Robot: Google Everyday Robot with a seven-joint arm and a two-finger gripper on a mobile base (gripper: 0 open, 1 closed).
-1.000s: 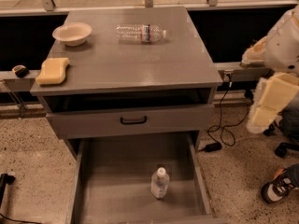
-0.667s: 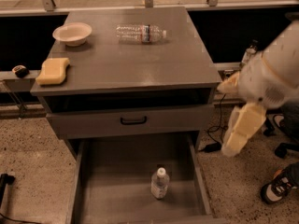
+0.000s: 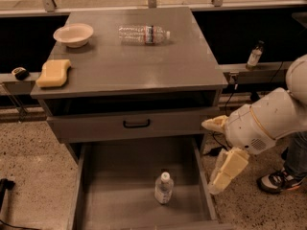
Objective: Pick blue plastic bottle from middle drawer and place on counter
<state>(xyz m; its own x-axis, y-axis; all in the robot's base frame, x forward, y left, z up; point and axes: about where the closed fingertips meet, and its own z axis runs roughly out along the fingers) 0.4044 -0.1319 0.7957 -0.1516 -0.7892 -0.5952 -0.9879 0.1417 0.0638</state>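
Note:
The blue plastic bottle (image 3: 163,188) stands upright on the floor of the open middle drawer (image 3: 129,181), near its front right. It is clear with a white cap and a pale label. The counter (image 3: 139,61) is the grey cabinet top above. My gripper (image 3: 225,171) hangs at the end of the white arm, just right of the drawer's right wall, about level with the bottle and to its right, not touching it. Nothing is in it.
On the counter lie a clear bottle with a red-and-blue label (image 3: 144,34), a white bowl (image 3: 73,34) and a yellow sponge (image 3: 53,73). A closed drawer front with a black handle (image 3: 136,124) sits above the open drawer. A person's shoe (image 3: 278,180) is at right.
My arm has swung left and down from the right edge toward the drawer's right side. The bottle in the drawer has not moved.

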